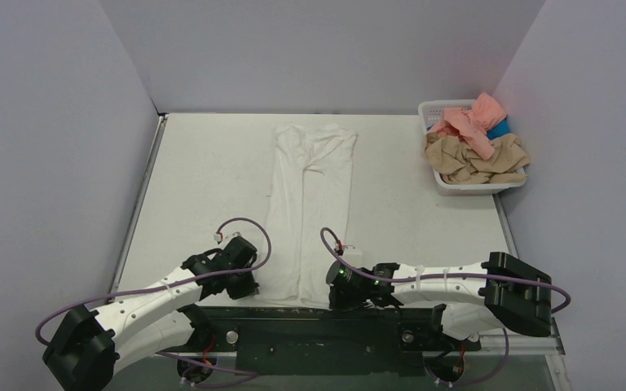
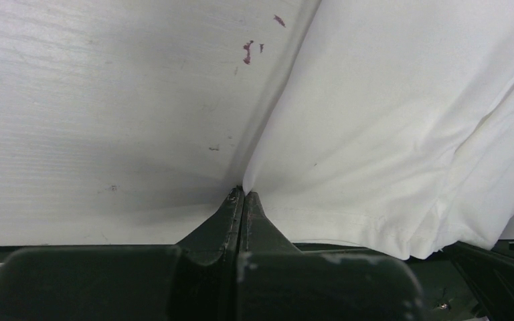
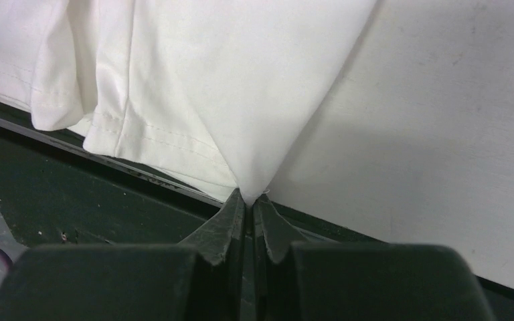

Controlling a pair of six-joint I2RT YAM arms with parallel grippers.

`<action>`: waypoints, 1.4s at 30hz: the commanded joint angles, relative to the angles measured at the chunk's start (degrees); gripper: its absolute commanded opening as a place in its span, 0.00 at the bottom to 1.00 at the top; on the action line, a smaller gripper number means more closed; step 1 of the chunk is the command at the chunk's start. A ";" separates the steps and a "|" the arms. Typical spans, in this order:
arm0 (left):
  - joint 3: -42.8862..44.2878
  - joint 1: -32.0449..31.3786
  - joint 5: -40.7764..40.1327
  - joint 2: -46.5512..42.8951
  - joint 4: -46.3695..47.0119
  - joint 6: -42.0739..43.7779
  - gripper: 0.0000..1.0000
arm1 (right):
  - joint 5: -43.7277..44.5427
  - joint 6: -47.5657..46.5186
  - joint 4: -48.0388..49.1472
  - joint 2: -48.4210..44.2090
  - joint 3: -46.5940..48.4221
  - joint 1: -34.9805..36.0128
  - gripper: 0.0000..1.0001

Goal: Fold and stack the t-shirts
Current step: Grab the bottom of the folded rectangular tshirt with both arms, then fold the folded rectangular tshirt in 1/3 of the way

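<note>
The white t-shirt [image 1: 310, 204] lies as a long narrow strip down the middle of the table, both sides folded in, its print hidden. My left gripper [image 1: 253, 287] is shut on its near left corner [image 2: 294, 154], the cloth pinched at the fingertips [image 2: 233, 204]. My right gripper [image 1: 332, 285] is shut on the near right corner [image 3: 241, 100], cloth rising in a peak from the fingertips [image 3: 268, 214]. The hem hangs just over the table's near edge. The salmon-pink t-shirt [image 1: 474, 122], tan t-shirt [image 1: 477, 159] and blue t-shirt [image 1: 501, 129] lie heaped in the basket.
A white lattice basket [image 1: 440, 107] stands at the back right against the right wall. Grey walls close the table on the left, back and right. The dark mounting rail [image 1: 318, 334] runs along the near edge. Small red marks [image 2: 247, 52] show on the tabletop.
</note>
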 commanded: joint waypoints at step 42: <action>40.42 22.94 7.66 30.89 17.75 12.53 0.00 | -14.58 -26.92 -10.46 10.29 35.46 -40.12 0.00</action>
